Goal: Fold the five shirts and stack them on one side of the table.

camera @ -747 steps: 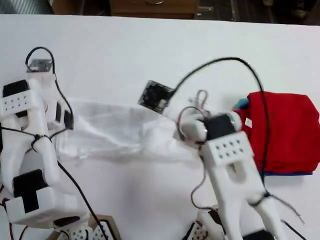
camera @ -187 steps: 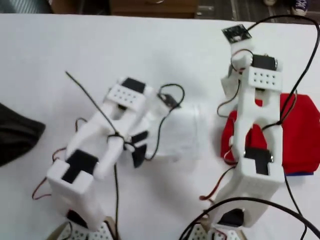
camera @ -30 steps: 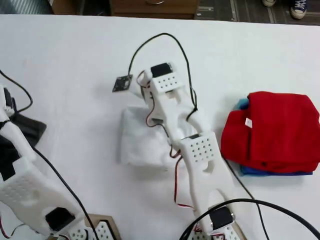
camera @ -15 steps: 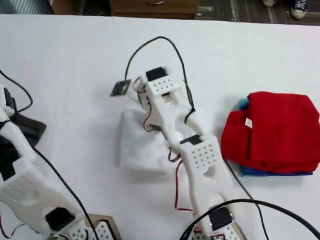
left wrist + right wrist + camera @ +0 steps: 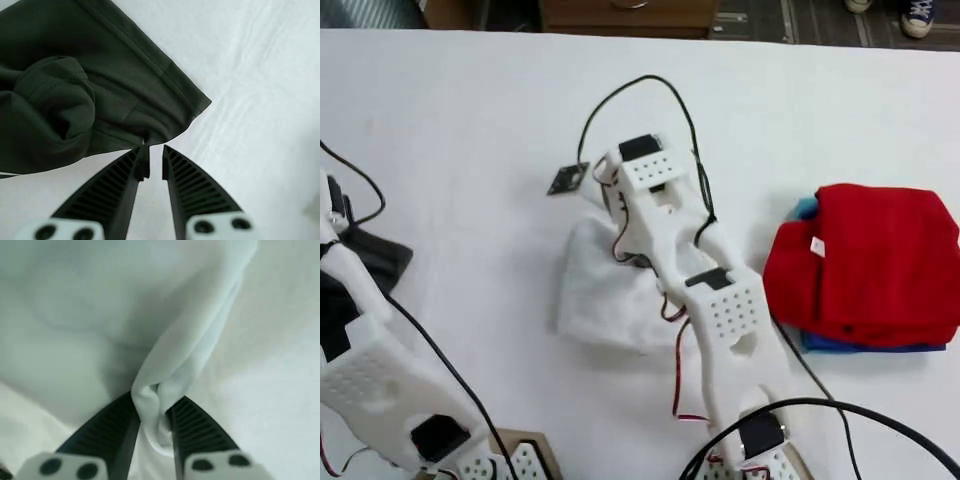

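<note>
Cloth is what my right gripper (image 5: 152,407) has hold of: it is clenched on a bunched fold of the white shirt (image 5: 100,305). The fabric is squeezed between both fingers (image 5: 117,425) and bulges out past their tips. In the high view the white shirt (image 5: 600,300) lies as a rumpled, partly folded bundle just left of the frame's centre. The right arm (image 5: 710,300) stretches up from the bottom edge and across the bundle's right side to its upper corner.

My left gripper (image 5: 152,162) sits low over the table (image 5: 260,100), right at the hem of the dark shirt (image 5: 75,85). Its fingers stand a narrow slit apart with white table showing between them, so nothing is gripped. I cannot tell whether the tips touch the hem. From above, the dark shirt (image 5: 375,262) is a crumpled heap at the left edge of the frame. It is partly covered by the left arm (image 5: 370,360), which rises from the lower left corner.

At the right side of the frame the red shirt (image 5: 880,260) lies folded on top of the blue shirt (image 5: 875,344). The blue shows only as a strip along the lower edge and a bit at the upper left corner. That stack is well apart from the white shirt, on the far side of the right arm.
</note>
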Action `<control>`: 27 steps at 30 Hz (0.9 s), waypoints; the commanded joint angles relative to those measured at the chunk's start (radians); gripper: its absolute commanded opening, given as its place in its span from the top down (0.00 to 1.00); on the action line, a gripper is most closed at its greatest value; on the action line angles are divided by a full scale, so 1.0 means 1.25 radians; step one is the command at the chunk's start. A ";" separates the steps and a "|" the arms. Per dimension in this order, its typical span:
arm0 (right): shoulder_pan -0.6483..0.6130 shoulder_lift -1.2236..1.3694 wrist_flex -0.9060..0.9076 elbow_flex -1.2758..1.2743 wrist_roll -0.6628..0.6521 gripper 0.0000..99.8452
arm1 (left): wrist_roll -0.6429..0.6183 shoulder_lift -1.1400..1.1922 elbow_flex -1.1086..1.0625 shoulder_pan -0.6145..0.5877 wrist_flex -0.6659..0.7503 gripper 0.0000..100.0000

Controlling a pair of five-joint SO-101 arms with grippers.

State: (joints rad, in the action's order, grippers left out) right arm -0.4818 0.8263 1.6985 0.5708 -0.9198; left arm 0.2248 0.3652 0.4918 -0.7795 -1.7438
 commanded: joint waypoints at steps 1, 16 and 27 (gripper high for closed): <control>-0.002 -0.161 0.013 -0.014 0.031 0.98 | 0.010 -0.060 0.015 -0.004 0.005 0.92; -0.029 -0.538 0.010 -0.339 0.042 0.98 | 0.010 -0.060 0.015 -0.002 0.001 0.92; -0.020 -0.612 -0.017 -0.394 0.088 0.98 | 0.010 -0.061 0.015 -0.002 0.000 0.92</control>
State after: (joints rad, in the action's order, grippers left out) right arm -0.5186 0.1020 1.6985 0.0813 -0.8124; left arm 0.2248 0.3652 0.4918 -0.7795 -1.7438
